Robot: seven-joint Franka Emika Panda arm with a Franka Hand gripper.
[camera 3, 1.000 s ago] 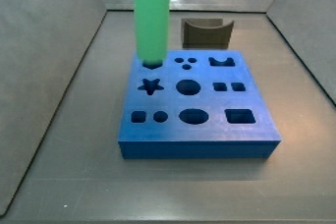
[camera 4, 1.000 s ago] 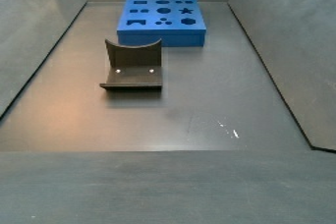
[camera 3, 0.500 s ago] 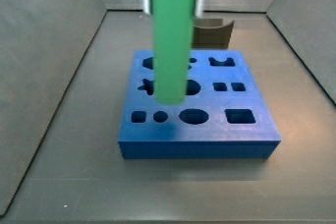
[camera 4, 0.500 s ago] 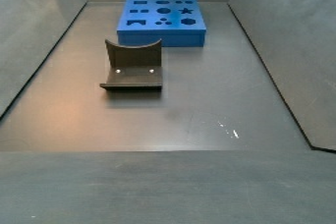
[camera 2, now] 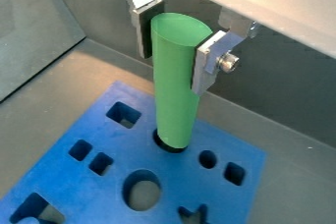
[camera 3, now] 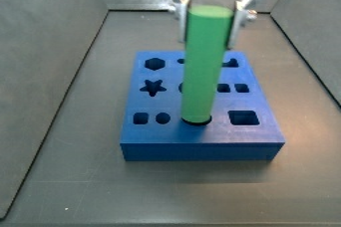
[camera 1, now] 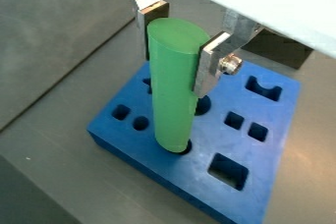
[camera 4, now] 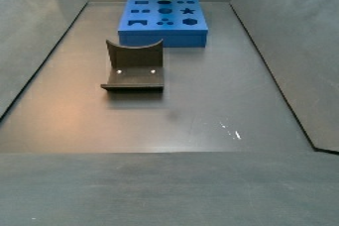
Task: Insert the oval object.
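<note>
Your gripper [camera 1: 182,43] is clamped on the top of the oval object [camera 1: 175,90], holding it upright so it drops straight. Directly below the gripper, its lower end is just above a hole of the blue block [camera 1: 138,147] — not yet inserted.

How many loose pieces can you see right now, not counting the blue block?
2. The green rod is upright in the hand, its lower end just above the blue block. The brown block sits apart on the floor. None seem hidden.
</note>
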